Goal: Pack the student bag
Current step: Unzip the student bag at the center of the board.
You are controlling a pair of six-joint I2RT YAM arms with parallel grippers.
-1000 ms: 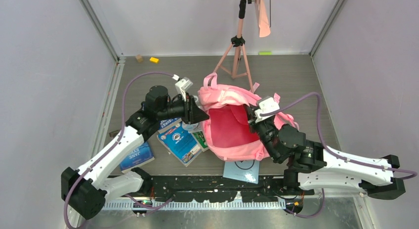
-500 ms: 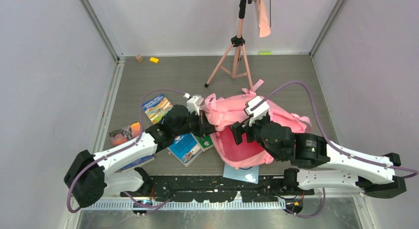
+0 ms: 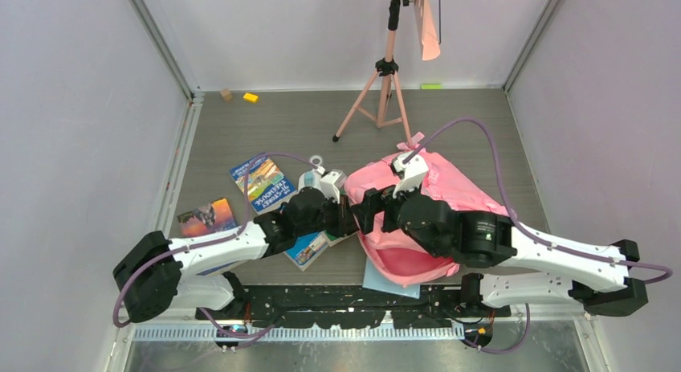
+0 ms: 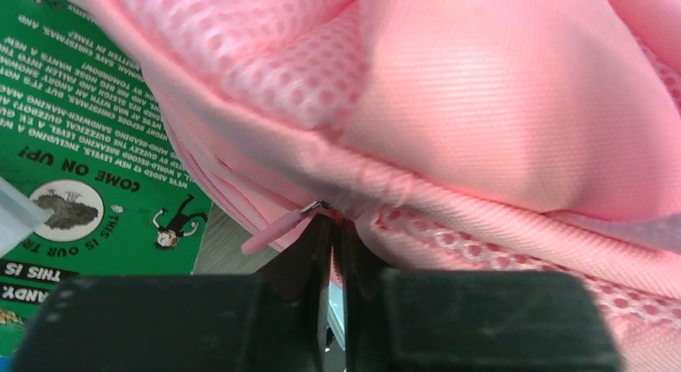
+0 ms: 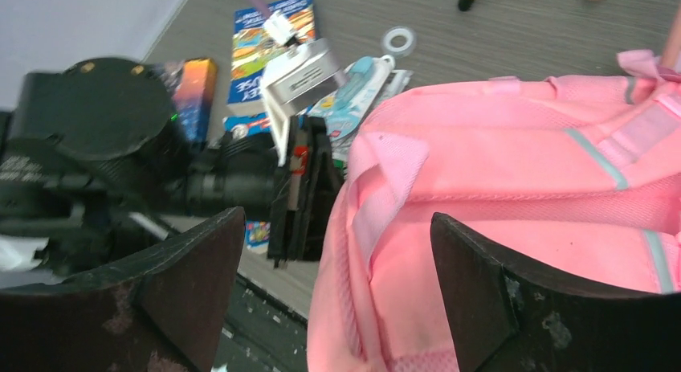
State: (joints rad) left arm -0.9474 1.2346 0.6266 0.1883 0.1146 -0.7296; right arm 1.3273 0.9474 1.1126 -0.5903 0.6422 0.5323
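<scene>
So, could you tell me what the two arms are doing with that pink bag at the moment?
Both arms are working at the student bag in the middle of the table. The left claw is pinched shut on the bag's fabric at the zip seam, next to the pink zipper pull. The right claw is open and hovers over the bag's top without gripping it. Several books lie on the table to the left, not yet packed.

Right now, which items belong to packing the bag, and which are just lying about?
Part of the job:
- student bag
- left gripper, shut on the bag's edge
- right gripper, open over the bag
- books beside the bag, probably to be packed

Lying about:
- pink tripod
- yellow block
</scene>
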